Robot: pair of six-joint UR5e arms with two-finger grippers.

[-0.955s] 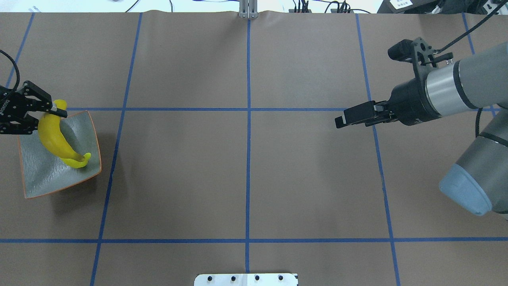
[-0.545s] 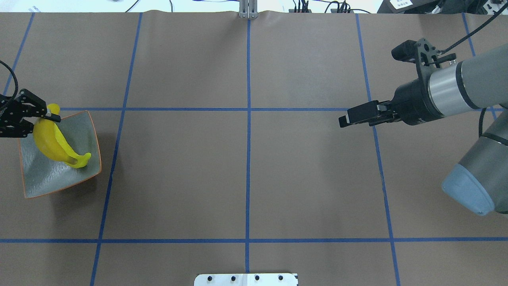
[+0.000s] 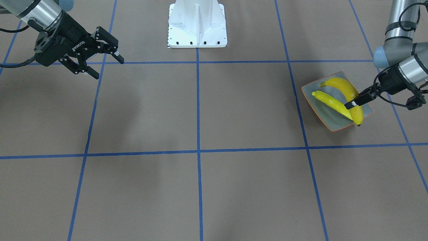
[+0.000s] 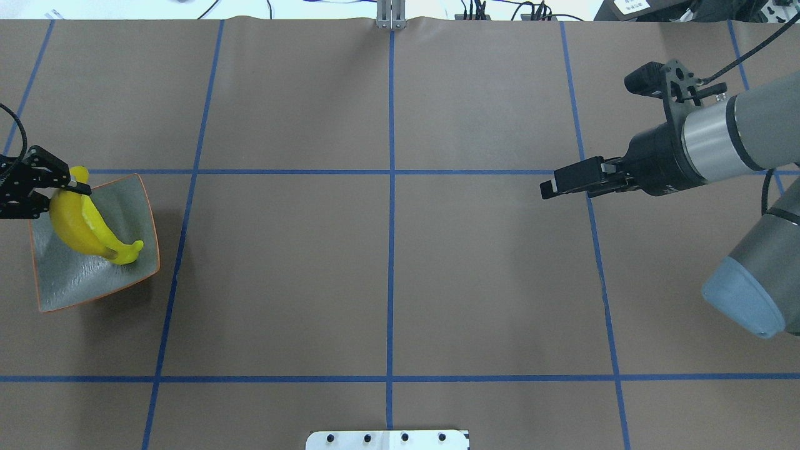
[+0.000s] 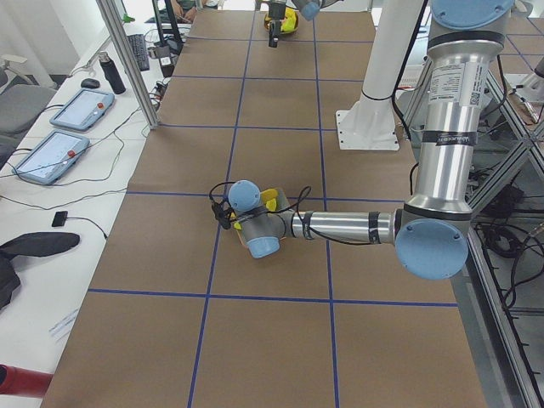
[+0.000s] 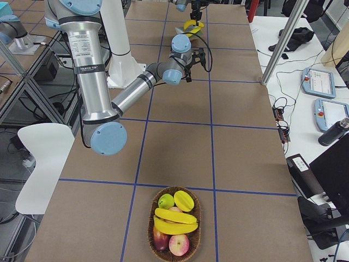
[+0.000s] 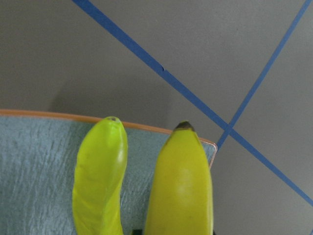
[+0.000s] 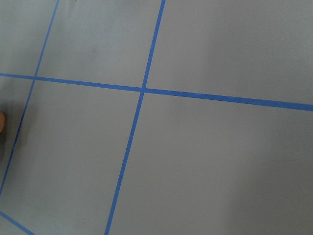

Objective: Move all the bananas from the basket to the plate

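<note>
1. Pinching the curved banana [image 3: 344, 85] over the plate [image 3: 325, 115], the left gripper [image 3: 353, 103] hides one finger behind it.
2. A paler banana [image 3: 329, 101] lies alongside.
3. Far off, the right gripper [image 3: 109, 69] hangs spread.
4. Two bananas [image 6: 175, 217] sit in the basket [image 6: 150, 232].

Bananas [image 7: 181, 186] glossy, smooth, plastic-looking. Plate [image 4: 81, 281] matt, finely ribbed inside. Table cover [image 4: 487, 281] matt brown paper; basket [image 6: 149, 232] woven wicker.
</note>
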